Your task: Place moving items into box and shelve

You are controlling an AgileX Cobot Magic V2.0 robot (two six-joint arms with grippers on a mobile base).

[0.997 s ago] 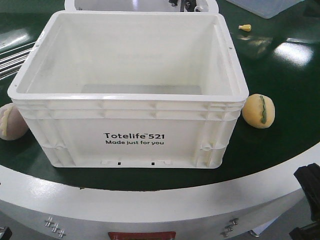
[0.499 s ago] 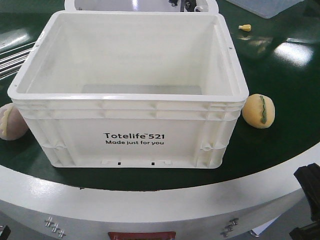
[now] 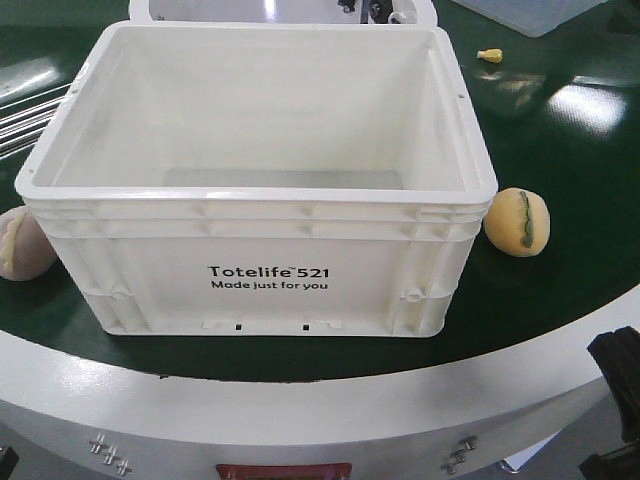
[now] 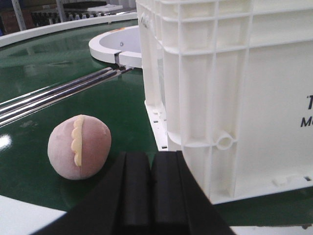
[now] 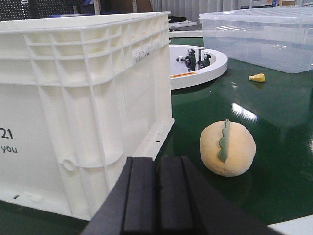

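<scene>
Bun lies in front of right claw.

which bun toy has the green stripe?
The yellow bun right of the white tote, in front of the right pincer. The other bun, left of the tote, is pinkish with a cream scalloped ridge.
</scene>
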